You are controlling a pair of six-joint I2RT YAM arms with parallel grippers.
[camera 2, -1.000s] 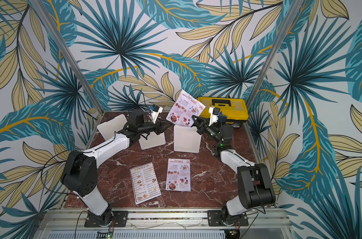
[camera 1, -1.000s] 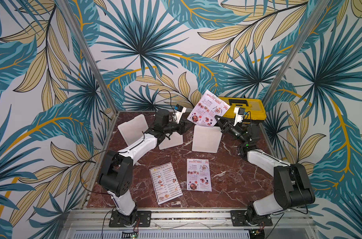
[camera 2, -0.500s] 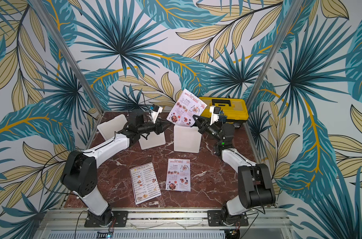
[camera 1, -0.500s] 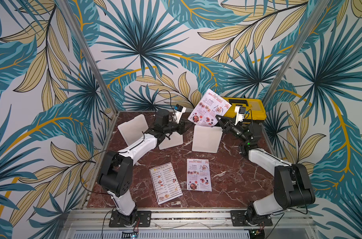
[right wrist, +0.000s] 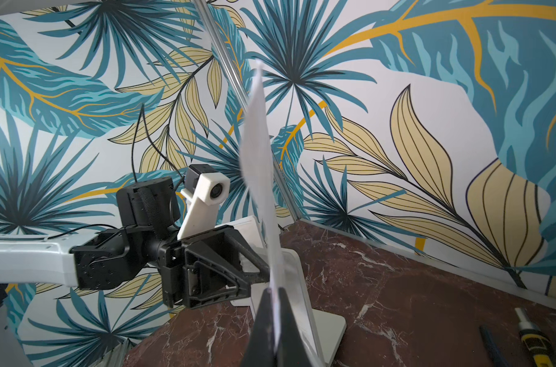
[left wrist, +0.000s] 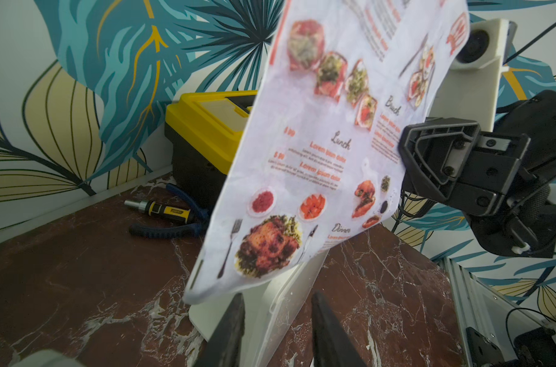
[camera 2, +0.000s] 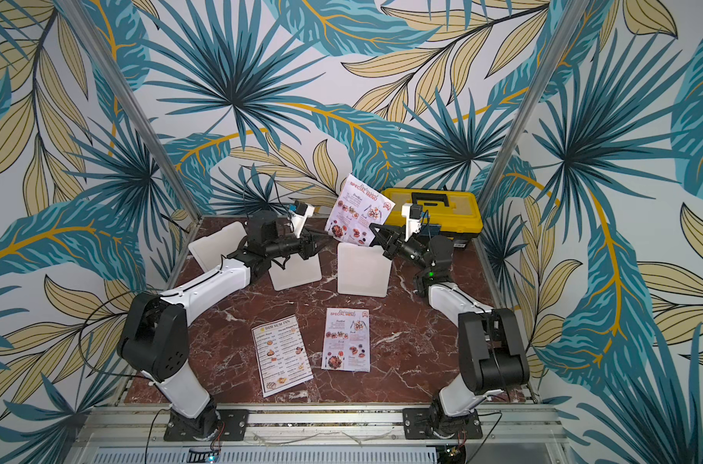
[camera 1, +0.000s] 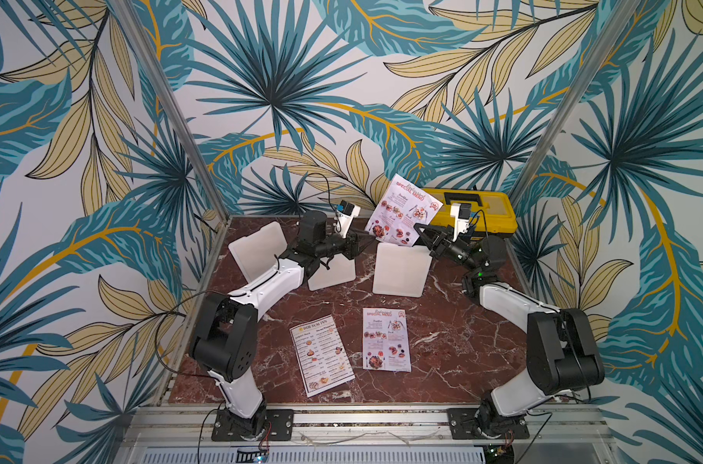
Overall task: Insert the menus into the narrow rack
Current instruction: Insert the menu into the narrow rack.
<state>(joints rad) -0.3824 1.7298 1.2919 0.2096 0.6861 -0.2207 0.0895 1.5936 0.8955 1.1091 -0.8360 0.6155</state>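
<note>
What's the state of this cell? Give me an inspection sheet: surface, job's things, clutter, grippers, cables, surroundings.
Surface: red marble tabletop, white-veined.
Job's things: held SPECIAL MENU sheet tilted over the upright white rack, lower corner at its top edge, not yet seated. DIM SUM INN menu and second SPECIAL MENU lie flat in front. Two more white stands.
Clutter: yellow toolbox at the back; screwdriver and pliers beside it.
Grippers: right gripper shut on the held sheet's edge. Left gripper jaws apart and empty, just short of the held sheet's lower left corner.
Cables: black cable loops outside the table's edge.
Surroundings: leaf-print walls, aluminium posts.
</note>
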